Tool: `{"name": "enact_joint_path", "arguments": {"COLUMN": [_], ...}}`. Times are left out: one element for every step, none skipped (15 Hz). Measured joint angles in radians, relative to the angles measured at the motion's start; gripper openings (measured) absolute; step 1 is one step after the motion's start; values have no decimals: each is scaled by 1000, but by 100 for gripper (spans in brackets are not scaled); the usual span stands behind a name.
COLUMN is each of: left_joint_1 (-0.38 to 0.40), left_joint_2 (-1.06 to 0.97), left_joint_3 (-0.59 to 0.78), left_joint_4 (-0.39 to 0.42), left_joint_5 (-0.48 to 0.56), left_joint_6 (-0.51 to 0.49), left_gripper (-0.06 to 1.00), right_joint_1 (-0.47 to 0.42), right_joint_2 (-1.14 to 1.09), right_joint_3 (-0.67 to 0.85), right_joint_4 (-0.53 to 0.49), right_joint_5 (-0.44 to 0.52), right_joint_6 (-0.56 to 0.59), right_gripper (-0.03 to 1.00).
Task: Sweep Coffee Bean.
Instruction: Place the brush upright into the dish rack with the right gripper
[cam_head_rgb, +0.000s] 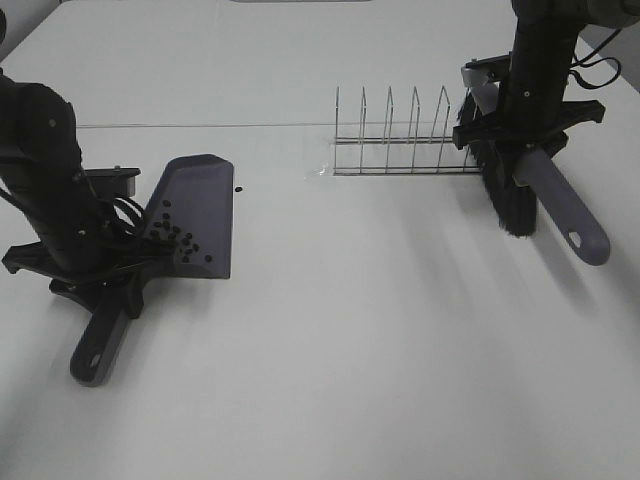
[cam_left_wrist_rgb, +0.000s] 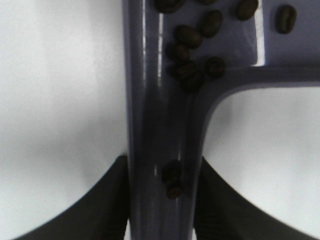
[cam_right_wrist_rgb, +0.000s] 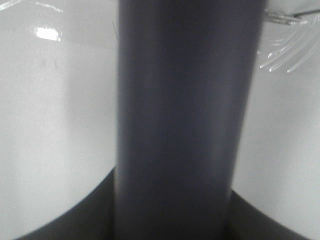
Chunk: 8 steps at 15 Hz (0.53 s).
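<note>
The left gripper (cam_left_wrist_rgb: 162, 200) is closed on the handle of the grey plastic dustpan (cam_head_rgb: 195, 215), holding its pan flat on the white table (cam_head_rgb: 380, 340) so that the small dark coffee beans (cam_head_rgb: 178, 240) stay inside (one stray bean (cam_head_rgb: 239, 189) lies just beside the pan's edge). The right gripper (cam_right_wrist_rgb: 172, 210) is clamped around the grey handle of the black-bristled brush (cam_head_rgb: 520, 195), which hangs near the wire dish rack (cam_head_rgb: 405, 140), well apart from the pan. Probably it is putting the brush down there.

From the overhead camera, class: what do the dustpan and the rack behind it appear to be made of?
The dustpan looks like moulded grey plastic with a smooth, slightly glossy finish; the left wrist view shows bright reflection streaks along its handle. The rack appears to be thin bare metal wire, silvery, with see-through upright loops.
</note>
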Motion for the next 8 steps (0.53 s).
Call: {"name": "enact_joint_path", "arguments": {"left_joint_1": [0, 0, 0, 0, 0, 0, 0, 0], "left_joint_2": [0, 0, 0, 0, 0, 0, 0, 0], "left_joint_3": [0, 0, 0, 0, 0, 0, 0, 0], "left_joint_4": [0, 0, 0, 0, 0, 0, 0, 0], "left_joint_5": [0, 0, 0, 0, 0, 0, 0, 0], "left_joint_6": [0, 0, 0, 0, 0, 0, 0, 0], "left_gripper": [35, 35, 35, 35, 35, 35, 35, 35], "right_joint_1": [0, 0, 0, 0, 0, 0, 0, 0], "right_joint_2": [16, 28, 35, 44, 49, 54, 60, 63], "right_joint_3": [-36, -65, -93, -121, -132, -134, -135, -136], "right_joint_4": [0, 0, 0, 0, -1, -1, -1, -1], "right_joint_5": [-1, 0, -1, -1, -3, -2, -1, -1], "right_joint_6": [0, 0, 1, 1, 1, 1, 2, 3], "right_gripper": [34, 34, 34, 34, 34, 34, 34, 34]}}
